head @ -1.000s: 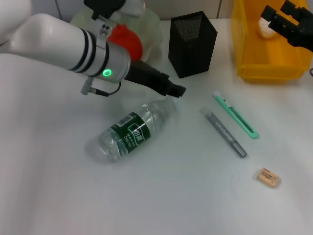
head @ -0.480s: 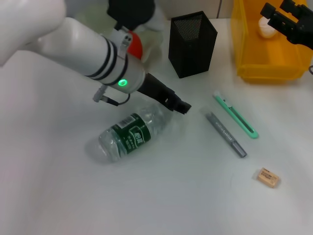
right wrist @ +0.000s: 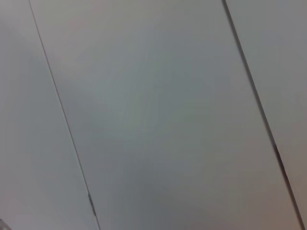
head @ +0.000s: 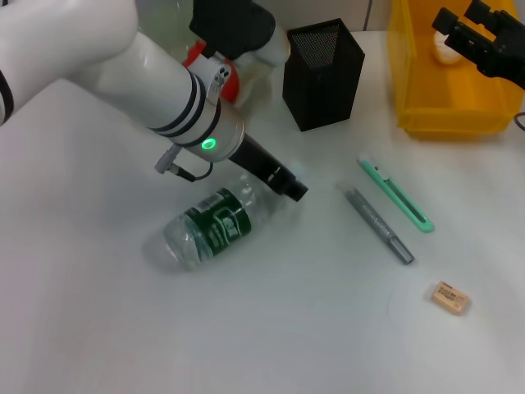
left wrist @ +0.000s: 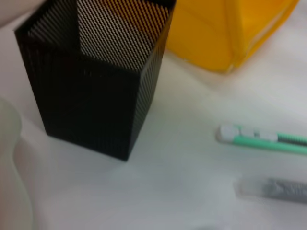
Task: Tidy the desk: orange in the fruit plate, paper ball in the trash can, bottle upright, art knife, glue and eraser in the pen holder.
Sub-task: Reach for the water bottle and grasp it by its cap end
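The clear bottle (head: 207, 230) with a green label lies on its side in the head view. My left gripper (head: 287, 185) sits low over its neck end, which it hides. The orange (head: 227, 80) rests in the pale fruit plate (head: 264, 51) behind my left arm. The paper ball (head: 444, 51) lies inside the yellow trash can (head: 451, 98); my right gripper (head: 466, 23) hovers open above it. The green art knife (head: 395, 194), grey glue (head: 377, 223) and tan eraser (head: 450, 297) lie on the desk right of the bottle. The black mesh pen holder (head: 322, 74) stands behind them.
The left wrist view shows the pen holder (left wrist: 96, 81), the trash can (left wrist: 225, 33), the art knife (left wrist: 261, 139) and the glue (left wrist: 273, 188) on the white desk. Only grey panels appear in the right wrist view.
My left arm has swung down and forward, bringing its gripper from above the bottle onto the bottle's neck end. The bottle lies in about the same place. The right arm has not moved.
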`<state>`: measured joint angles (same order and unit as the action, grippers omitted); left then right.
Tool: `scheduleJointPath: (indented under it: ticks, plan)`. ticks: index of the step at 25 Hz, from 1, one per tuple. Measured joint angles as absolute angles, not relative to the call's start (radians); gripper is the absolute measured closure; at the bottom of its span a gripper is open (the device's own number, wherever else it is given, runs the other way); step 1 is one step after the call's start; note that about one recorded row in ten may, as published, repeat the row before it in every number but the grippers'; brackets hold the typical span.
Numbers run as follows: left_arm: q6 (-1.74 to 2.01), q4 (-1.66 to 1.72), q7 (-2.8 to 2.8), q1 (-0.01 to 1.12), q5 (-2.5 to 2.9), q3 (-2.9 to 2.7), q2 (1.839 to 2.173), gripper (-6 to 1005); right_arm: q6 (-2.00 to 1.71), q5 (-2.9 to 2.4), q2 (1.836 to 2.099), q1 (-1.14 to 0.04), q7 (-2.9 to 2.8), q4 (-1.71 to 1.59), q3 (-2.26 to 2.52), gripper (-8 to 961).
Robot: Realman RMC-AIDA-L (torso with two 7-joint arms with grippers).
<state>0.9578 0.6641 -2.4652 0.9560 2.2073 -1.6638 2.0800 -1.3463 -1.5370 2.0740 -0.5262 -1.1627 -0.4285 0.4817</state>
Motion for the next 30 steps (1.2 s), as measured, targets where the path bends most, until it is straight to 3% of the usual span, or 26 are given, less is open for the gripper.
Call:
scheduleJointPath:
  ticks: [30]
  plan:
    - [0.850,0.663,-2.481,0.938,2.106,-1.797,2.080,395,-1.352,-1.531,2.079,-0.553,-1.165,-0.415,0.499,192]
